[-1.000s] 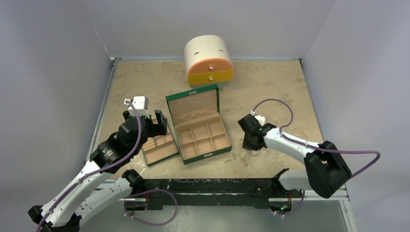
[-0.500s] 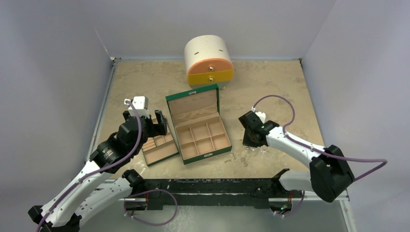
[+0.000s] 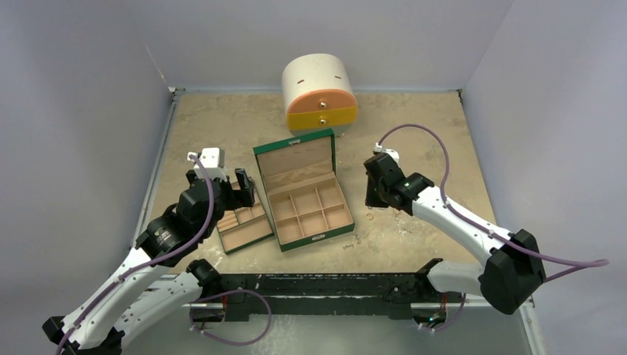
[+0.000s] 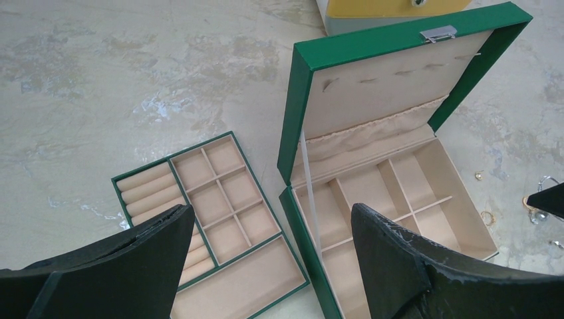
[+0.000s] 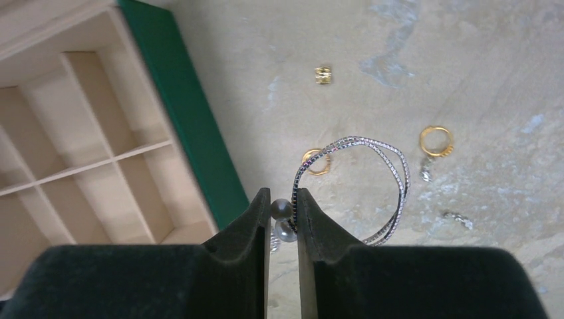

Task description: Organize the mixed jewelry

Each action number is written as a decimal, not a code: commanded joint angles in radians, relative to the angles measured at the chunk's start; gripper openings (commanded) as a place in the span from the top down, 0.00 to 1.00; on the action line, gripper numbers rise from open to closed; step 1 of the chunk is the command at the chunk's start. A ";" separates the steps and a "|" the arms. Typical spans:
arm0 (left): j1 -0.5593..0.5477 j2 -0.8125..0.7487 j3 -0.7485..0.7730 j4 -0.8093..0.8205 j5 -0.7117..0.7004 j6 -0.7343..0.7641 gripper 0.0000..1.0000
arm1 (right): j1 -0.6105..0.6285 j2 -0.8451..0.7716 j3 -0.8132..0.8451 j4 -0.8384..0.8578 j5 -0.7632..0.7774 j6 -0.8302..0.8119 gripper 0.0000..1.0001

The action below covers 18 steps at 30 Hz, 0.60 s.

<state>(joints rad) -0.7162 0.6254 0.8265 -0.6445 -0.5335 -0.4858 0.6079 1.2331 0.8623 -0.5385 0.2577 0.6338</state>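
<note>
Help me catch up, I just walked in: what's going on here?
On the right arm the jaws are shut on a thin silvery loop, pinched at its beads, just right of the open green box. On the left arm the jaws stand wide open above the box and a separate tray, holding nothing. A gold hoop and other small pieces lie on the table; compartments in view are empty.

I counted one green box (image 3: 314, 238) with six compartments (image 3: 304, 201), one loose tray (image 4: 199, 166), one round chest (image 3: 316, 74) with two drawers (image 3: 322, 119). And the small stuff: two gold hoops (image 5: 435, 141), one gold stud (image 5: 324, 74), several tiny silvery bits (image 5: 425, 174), one silvery loop (image 5: 362, 139).
</note>
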 commanded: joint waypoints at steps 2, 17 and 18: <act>-0.004 -0.010 0.003 0.046 -0.023 0.015 0.12 | 0.066 -0.010 0.109 0.022 -0.047 -0.054 1.00; -0.004 -0.021 0.003 0.046 -0.031 0.013 0.12 | 0.212 0.116 0.208 0.201 -0.178 -0.216 1.00; -0.003 -0.022 0.003 0.045 -0.033 0.013 0.12 | 0.213 0.122 0.205 0.220 -0.194 -0.227 1.00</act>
<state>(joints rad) -0.7162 0.6132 0.8261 -0.6445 -0.5411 -0.4858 0.8135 1.3445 1.0470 -0.4259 0.1352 0.4850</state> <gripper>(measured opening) 0.877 0.186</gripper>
